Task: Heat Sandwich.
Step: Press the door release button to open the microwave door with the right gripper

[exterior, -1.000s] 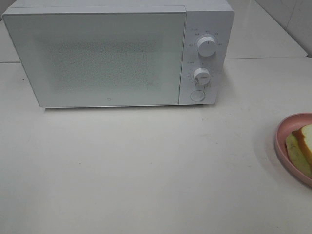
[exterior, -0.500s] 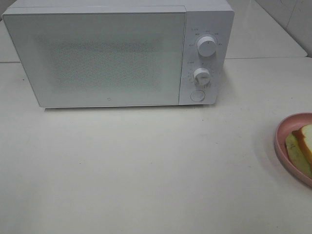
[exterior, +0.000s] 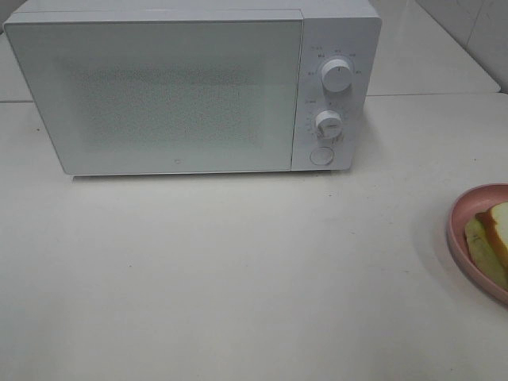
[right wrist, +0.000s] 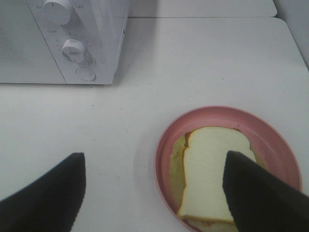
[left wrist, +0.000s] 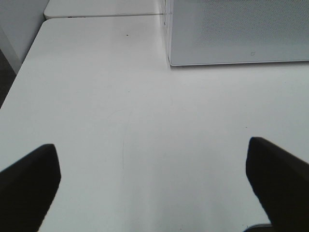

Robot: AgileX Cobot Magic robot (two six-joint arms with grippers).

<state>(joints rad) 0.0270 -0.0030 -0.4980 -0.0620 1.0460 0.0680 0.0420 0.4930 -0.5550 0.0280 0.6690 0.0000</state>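
Observation:
The sandwich [exterior: 494, 236] lies flat on a round pink plate [exterior: 459, 216] at the table's right edge, partly cut off in the high view. Seen from the right wrist, the sandwich [right wrist: 207, 169] shows pale bread with a brown crust and yellow-green filling at its side. My right gripper [right wrist: 154, 159] hangs open above the plate [right wrist: 217, 115], holding nothing, one finger over the bread in the picture. My left gripper [left wrist: 152, 157] is open over bare table, nothing between its fingers. Neither gripper shows in the high view.
A white microwave [exterior: 175, 95] stands at the back of the table with its door shut. Two knobs [exterior: 337, 75] and a round button [exterior: 321, 155] sit on its right panel. Its front corner [left wrist: 169, 60] shows in the left wrist view.

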